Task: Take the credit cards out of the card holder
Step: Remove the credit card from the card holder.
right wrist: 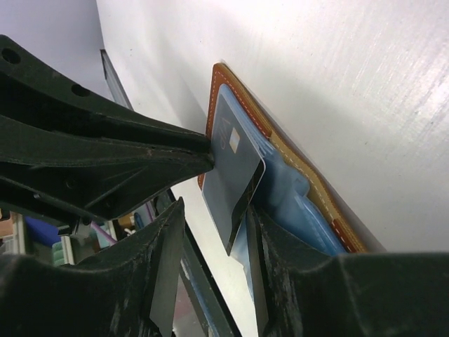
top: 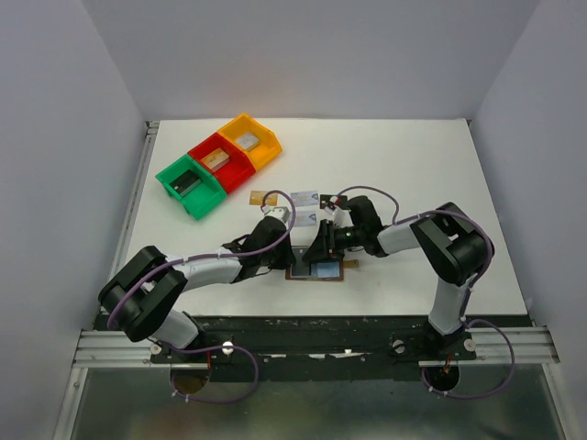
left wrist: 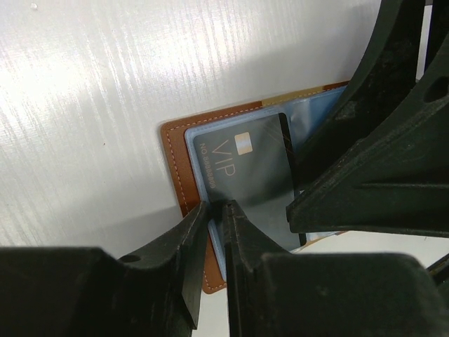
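The brown card holder point(top: 316, 270) lies open on the table, light-blue inner faces up. A black VIP card point(left wrist: 245, 168) sticks partly out of its sleeve, its free end lifted point(right wrist: 235, 175). My left gripper point(left wrist: 214, 214) is slightly open, its fingers astride the holder's left edge point(left wrist: 174, 161). My right gripper point(right wrist: 210, 274) is open, with the black card's lifted corner between its jaws, close to the right finger point(right wrist: 263, 281). A gold-tan card point(top: 264, 197) and two silvery cards point(top: 304, 196) point(top: 305, 217) lie on the table just beyond the holder. Both grippers point(top: 295, 255) point(top: 321, 249) meet over it.
Green point(top: 190, 183), red point(top: 220, 162) and yellow point(top: 249, 140) bins stand in a diagonal row at the back left, each with a block inside. The holder lies near the table's front edge point(top: 312, 314).
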Robot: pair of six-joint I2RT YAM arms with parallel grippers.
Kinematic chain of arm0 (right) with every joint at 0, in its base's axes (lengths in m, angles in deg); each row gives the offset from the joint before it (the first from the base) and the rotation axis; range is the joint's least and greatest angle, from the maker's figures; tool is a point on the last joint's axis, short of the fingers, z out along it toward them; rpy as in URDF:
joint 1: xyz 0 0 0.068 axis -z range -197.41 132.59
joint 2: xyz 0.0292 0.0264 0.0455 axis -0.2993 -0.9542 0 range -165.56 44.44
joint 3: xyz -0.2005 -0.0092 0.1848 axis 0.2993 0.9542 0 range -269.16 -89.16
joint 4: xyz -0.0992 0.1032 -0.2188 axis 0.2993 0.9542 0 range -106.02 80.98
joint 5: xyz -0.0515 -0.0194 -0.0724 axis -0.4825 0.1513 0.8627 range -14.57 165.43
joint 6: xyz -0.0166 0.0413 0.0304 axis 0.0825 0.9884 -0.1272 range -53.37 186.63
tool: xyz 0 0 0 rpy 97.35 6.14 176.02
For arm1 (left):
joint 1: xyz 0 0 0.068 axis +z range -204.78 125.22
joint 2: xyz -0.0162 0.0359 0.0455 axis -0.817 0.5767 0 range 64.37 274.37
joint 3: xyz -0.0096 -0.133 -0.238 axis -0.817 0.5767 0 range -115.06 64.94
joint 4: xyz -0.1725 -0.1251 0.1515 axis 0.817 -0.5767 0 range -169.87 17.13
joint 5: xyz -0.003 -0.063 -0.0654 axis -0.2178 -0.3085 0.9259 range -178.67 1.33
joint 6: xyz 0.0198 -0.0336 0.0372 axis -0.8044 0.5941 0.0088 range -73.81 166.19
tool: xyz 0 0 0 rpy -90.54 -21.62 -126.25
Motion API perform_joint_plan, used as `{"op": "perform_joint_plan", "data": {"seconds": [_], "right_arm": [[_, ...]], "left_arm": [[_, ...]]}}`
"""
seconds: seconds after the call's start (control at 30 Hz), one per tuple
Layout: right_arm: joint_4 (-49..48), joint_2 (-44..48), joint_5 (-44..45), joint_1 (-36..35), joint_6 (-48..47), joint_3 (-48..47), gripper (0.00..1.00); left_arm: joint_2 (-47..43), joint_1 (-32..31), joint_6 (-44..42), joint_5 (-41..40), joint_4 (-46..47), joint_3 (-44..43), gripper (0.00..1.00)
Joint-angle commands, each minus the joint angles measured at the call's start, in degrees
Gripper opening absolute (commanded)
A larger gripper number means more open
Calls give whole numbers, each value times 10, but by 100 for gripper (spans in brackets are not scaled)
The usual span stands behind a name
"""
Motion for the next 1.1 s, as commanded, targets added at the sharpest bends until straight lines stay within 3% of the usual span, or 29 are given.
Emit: {"op": "perform_joint_plan", "data": {"seconds": [0.0,0.2,0.37,1.07], "right_arm": [[-48,-35,-34,-8,22,4,49],[-47,-31,-32,-8,21,10,48],[-37,-30,-27,-8,18,7,48],[-30,-21,-42,-13,15,-4,48]], "left_arm": [[10,-5,1,4,-4,17,30],[-35,-4,8,-13,-15,27,38],[-76,-4,8,-32,-28,32,38],[-3,-4,11,-7,-9,19,24]]}}
